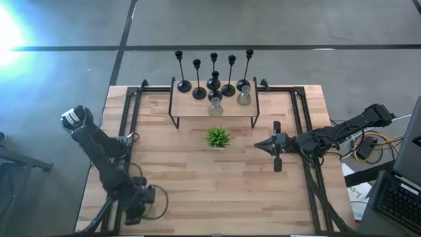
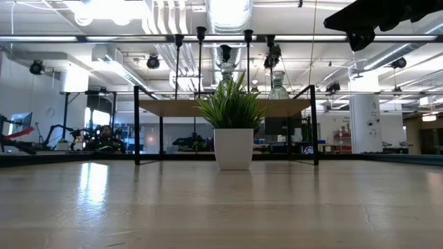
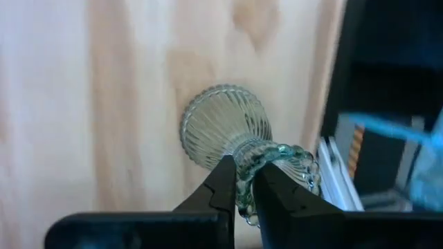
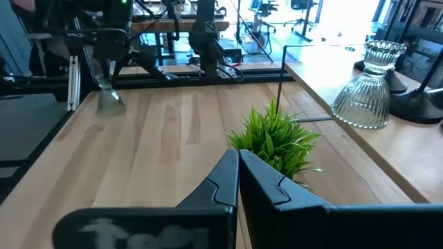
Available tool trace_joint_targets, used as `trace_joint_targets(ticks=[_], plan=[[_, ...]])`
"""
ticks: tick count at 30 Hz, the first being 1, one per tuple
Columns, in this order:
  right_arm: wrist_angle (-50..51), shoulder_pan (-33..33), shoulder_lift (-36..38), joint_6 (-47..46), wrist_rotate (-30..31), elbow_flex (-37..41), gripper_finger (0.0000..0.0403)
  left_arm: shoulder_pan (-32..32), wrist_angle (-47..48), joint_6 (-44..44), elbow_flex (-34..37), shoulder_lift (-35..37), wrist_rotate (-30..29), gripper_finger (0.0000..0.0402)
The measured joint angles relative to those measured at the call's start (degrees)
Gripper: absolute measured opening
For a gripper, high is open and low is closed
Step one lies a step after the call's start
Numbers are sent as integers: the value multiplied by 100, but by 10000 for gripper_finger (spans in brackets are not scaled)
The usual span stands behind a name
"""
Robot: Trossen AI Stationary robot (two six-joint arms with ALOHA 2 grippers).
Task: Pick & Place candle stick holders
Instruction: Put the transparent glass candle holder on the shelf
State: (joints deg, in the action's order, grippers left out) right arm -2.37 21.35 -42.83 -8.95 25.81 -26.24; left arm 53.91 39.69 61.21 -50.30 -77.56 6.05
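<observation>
A pale-green ribbed glass candle stick holder (image 3: 225, 128) is at the table's near left corner, with my left gripper (image 3: 243, 169) shut on it; the right wrist view shows it small under that gripper (image 4: 107, 97). Several slim black candle stick holders (image 1: 199, 82) and two glass ones (image 1: 215, 105) (image 1: 244, 97) stand on their bases on a raised wooden shelf (image 1: 191, 108) at the far middle. My right gripper (image 1: 260, 146) hovers shut right of the small plant (image 1: 218, 137), holding nothing. My left gripper pinches the beaded rim of the glass holder's cup top (image 3: 242, 194) between its two fingers, one finger (image 3: 218, 183) on each side of the rim wall. The fingers come steeply from above. The holder points its round base (image 3: 208, 131) down toward the table; whether it touches, I cannot tell.
The potted green plant (image 2: 234, 131) stands in the table's middle, just in front of the shelf's black metal legs (image 2: 136, 124). Black frame rails (image 1: 135, 105) run along the table's left and right sides. Bare wood lies across the near half.
</observation>
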Motion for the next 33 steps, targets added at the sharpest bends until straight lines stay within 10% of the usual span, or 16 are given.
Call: trace_joint_targets(ticks=[24,33], plan=[[-2,-3,-7,474,-1,0,8,-4816,347,-778,71,1304,1349,31],[-2,-15,-9,754,3,0,8,-6153,1850,-1981,-1443,979,1149,31]])
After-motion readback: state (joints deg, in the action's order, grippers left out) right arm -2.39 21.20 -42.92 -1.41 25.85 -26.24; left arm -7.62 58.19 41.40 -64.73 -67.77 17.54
